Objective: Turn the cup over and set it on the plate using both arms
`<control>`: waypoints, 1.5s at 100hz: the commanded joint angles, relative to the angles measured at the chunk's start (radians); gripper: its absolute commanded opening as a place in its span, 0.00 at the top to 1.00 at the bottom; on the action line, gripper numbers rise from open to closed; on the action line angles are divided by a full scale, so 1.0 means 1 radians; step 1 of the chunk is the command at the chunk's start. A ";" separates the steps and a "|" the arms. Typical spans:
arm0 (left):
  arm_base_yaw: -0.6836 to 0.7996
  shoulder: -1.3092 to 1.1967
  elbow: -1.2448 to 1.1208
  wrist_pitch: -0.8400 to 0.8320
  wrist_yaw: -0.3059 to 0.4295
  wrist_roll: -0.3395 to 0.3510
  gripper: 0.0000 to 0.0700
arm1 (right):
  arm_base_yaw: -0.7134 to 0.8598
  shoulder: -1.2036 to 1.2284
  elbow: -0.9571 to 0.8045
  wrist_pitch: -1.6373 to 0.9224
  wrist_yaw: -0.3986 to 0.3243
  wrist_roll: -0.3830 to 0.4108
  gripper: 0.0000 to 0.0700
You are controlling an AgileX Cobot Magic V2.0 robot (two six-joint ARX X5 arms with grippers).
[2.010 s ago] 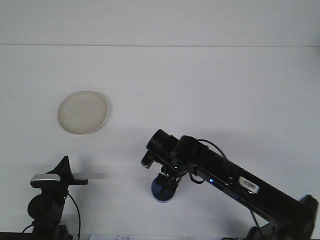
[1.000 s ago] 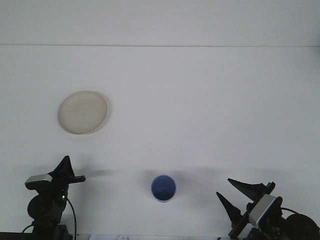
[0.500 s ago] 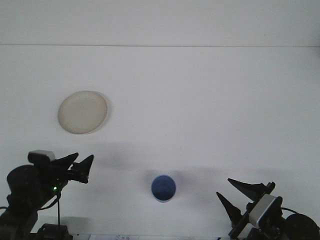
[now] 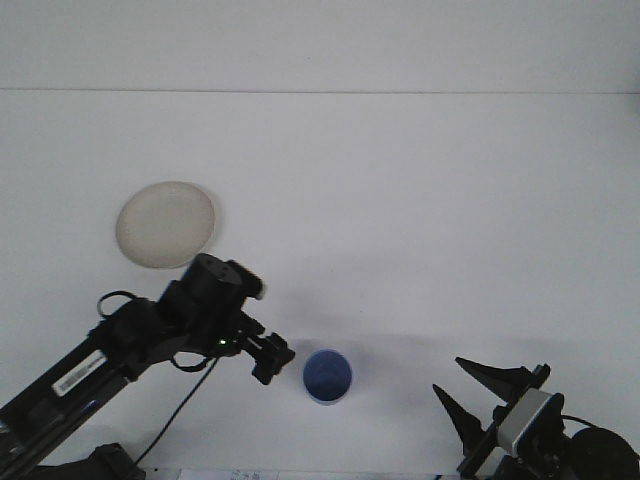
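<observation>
A blue cup (image 4: 327,376) stands upright, mouth up, on the white table near the front edge. The round cream plate (image 4: 166,224) lies flat further back on the left, with nothing on it. My left arm reaches in from the lower left. Its gripper (image 4: 273,361) sits open just left of the cup, a small gap from its wall. My right gripper (image 4: 447,378) rests at the lower right corner, open, its two black fingers pointing up and left, well away from the cup.
The white table (image 4: 420,220) runs back to a wall line at the far edge. A black cable (image 4: 185,410) hangs under the left arm near the front edge.
The right arm drew back from the cup to the lower right. The left arm has swung out from its rest toward the cup. Cup and plate have not moved.
</observation>
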 commanded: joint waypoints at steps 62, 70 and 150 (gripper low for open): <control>-0.209 0.354 0.044 0.129 -0.120 -0.029 0.89 | 0.008 0.001 0.004 -0.003 0.027 -0.004 0.50; -0.213 0.354 0.046 0.125 -0.124 -0.023 0.98 | 0.008 0.001 0.004 -0.003 0.028 -0.008 0.50; 0.410 0.242 0.415 -0.168 -0.397 0.220 0.99 | 0.008 0.002 0.004 -0.006 0.028 -0.007 0.50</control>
